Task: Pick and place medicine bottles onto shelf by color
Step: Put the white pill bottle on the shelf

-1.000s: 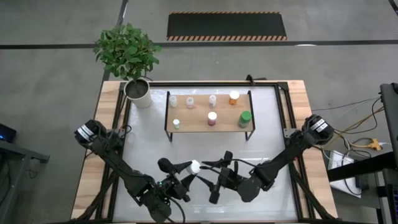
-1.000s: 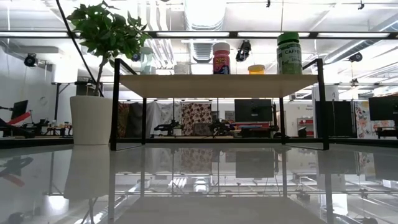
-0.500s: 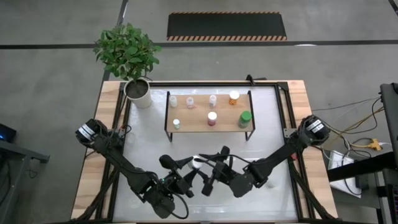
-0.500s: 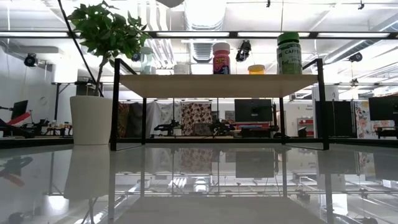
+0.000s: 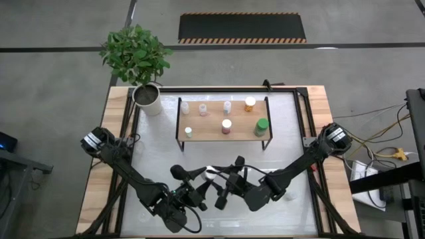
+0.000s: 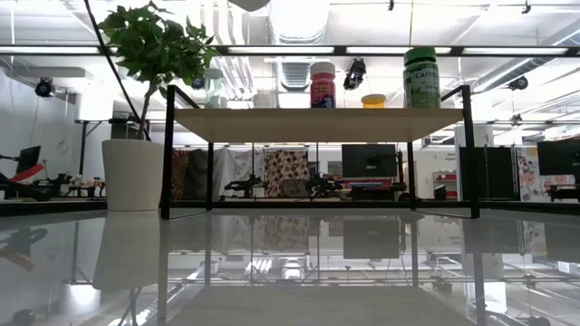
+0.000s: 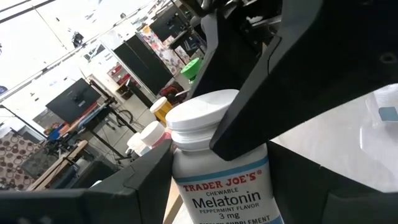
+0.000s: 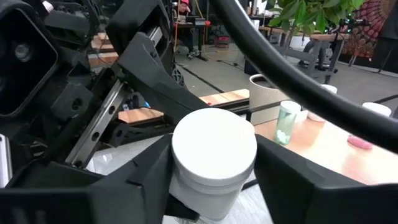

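A white medicine bottle (image 7: 214, 168) with a white cap, labelled Melatonin, is held above the table's near middle (image 5: 210, 174). My left gripper (image 5: 199, 178) is shut on its body. My right gripper (image 5: 224, 179) faces it from the table's right, shut on the cap (image 8: 214, 148). The shelf (image 5: 223, 121) stands toward the far side, its legs on the table. Several small bottles stand on it, among them an orange one (image 5: 250, 103), a green-capped one (image 5: 261, 126) and a pinkish one (image 5: 226, 126). The low view shows the shelf (image 6: 317, 113) but neither gripper. My left gripper pinches the bottle's labelled body (image 7: 186, 186) between its two fingers, coming from the table's left. The bottle is lifted clear of the table. My right gripper has the cap's side (image 8: 249, 155) between its two fingers (image 8: 292, 180), coming roughly level from the table's right.
A potted plant (image 5: 147, 98) stands at the far left corner, beside the shelf. A black frame (image 5: 302, 139) borders the glossy table top. Open table (image 5: 219, 149) lies between the shelf and the two grippers.
My right gripper was already close to the bottle and has moved only slightly, and its fingers now stand around the cap. My left gripper has kept the bottle nearly in place.
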{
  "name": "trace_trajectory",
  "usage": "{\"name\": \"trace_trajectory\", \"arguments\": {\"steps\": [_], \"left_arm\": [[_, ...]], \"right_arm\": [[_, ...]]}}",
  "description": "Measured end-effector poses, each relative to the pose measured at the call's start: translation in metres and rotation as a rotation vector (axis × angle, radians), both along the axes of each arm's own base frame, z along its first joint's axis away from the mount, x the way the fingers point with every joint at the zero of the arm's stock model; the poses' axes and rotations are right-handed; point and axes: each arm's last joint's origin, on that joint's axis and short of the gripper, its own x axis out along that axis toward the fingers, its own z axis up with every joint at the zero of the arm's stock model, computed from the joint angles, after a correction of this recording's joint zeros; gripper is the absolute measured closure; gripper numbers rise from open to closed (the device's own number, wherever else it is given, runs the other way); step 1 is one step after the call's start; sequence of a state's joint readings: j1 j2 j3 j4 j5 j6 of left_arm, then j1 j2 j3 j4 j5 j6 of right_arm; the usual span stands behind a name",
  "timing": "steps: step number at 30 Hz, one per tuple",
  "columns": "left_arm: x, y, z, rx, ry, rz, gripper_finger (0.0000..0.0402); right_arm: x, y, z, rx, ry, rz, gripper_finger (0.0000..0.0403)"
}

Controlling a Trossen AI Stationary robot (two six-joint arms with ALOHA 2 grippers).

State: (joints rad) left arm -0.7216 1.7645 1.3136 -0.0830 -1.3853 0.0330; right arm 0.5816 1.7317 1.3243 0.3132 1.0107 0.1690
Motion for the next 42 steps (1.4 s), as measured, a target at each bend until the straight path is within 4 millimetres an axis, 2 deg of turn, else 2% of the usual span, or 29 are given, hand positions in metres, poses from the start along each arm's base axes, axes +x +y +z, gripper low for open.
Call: {"name": "trace_trajectory", "arguments": {"steps": [4,9,16,21,24,27,32,37,42], "left_arm": [[0.000,0.000,0.000,0.000,0.003,-0.004,0.0189],[0.000,-0.001,0.000,-0.009,0.006,-0.018,0.0176],[-0.005,-0.006,0.001,-0.009,0.029,-0.071,0.0098],[-0.017,-0.012,0.011,0.024,0.049,-0.112,0.0075],[-0.028,-0.013,0.020,0.027,0.061,-0.161,0.0073],[-0.038,-0.014,0.031,-0.008,0.093,-0.281,0.0073],[-0.047,-0.008,0.039,-0.040,0.153,-0.409,0.0073],[-0.059,0.006,0.037,-0.019,0.172,-0.412,0.0073],[-0.069,0.022,0.044,-0.040,0.111,-0.399,0.0073]], "right_arm": [[0.000,0.000,0.001,0.002,0.016,0.003,0.0243],[0.000,0.001,0.003,0.003,0.020,0.012,0.0243],[-0.003,0.001,0.005,-0.005,0.074,0.033,0.0230],[-0.010,-0.002,0.019,0.014,0.178,0.101,0.0234],[-0.018,-0.005,0.036,0.021,0.269,0.172,0.0236],[-0.023,-0.011,0.059,0.042,0.364,0.276,0.0236],[-0.025,-0.028,0.095,0.074,0.497,0.417,0.0236],[-0.025,-0.056,0.130,0.021,0.566,0.483,0.0236],[-0.022,-0.093,0.156,-0.043,0.591,0.582,0.0236]]}}
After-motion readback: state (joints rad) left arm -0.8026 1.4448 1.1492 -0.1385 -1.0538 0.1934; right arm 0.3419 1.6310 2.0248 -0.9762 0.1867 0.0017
